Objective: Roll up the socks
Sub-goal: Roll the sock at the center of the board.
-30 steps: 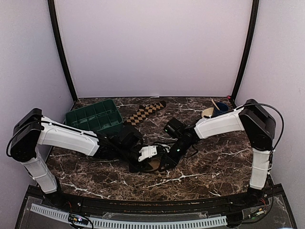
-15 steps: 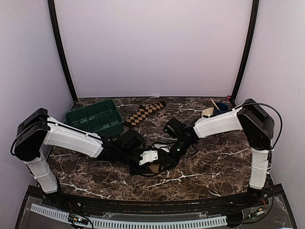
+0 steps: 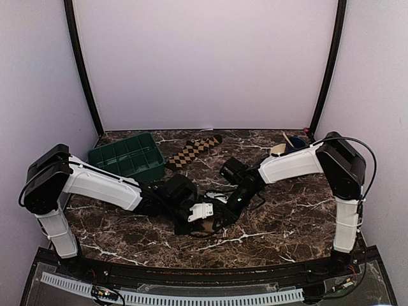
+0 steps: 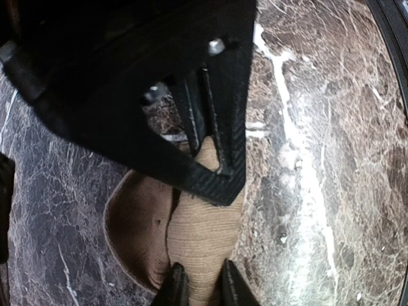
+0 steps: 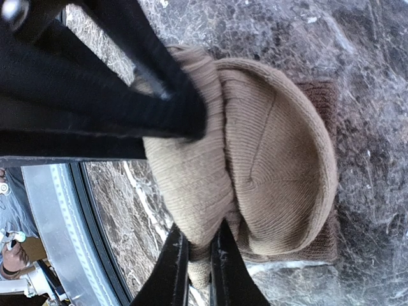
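Checkered sock (image 3: 191,152) overhead only; tan sock (image 5: 268,159) ribbing, wrist views only.

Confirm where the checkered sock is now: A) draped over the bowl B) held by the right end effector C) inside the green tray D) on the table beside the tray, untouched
D: the checkered sock lies flat on the table just right of the green tray, with nothing gripping it.

One tan sock (image 5: 274,159) and one checkered sock (image 3: 191,152) were counted, two in total, plus one green tray (image 3: 126,156).
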